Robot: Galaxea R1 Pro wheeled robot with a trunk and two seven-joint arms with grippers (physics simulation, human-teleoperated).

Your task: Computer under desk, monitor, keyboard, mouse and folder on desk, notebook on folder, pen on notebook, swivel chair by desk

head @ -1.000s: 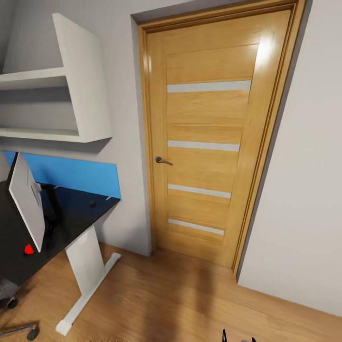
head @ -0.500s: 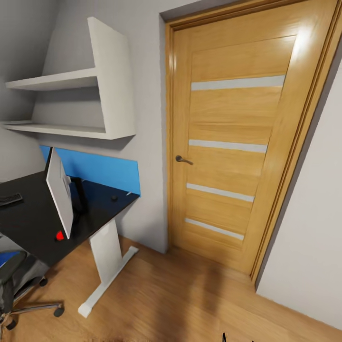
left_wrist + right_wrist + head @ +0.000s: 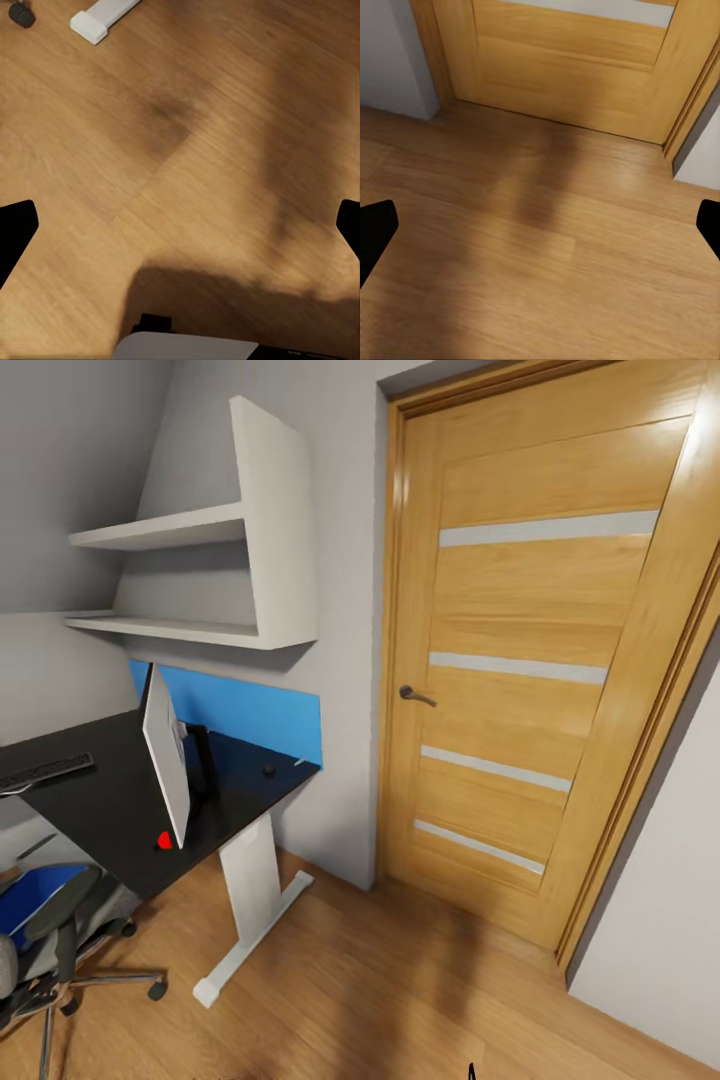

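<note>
Our left gripper [image 3: 180,225] and right gripper [image 3: 540,229] spread wide, empty | wide white monitor [image 3: 165,768] near glossy black desk [image 3: 100,810] end edge | slim keyboard [image 3: 45,770] beside | blue folder [image 3: 30,890] on grey swivel chair [image 3: 50,940] | bare honey plank floor [image 3: 400,980] to oak door [image 3: 540,680]

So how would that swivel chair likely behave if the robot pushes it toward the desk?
The swivel chair would probably roll easily: black casters rest on smooth wood plank floor. It may rotate or veer rather than travel straight, since the seat sits on a star base. It looks bulky, so likely heavier than anything on the desk.
</note>
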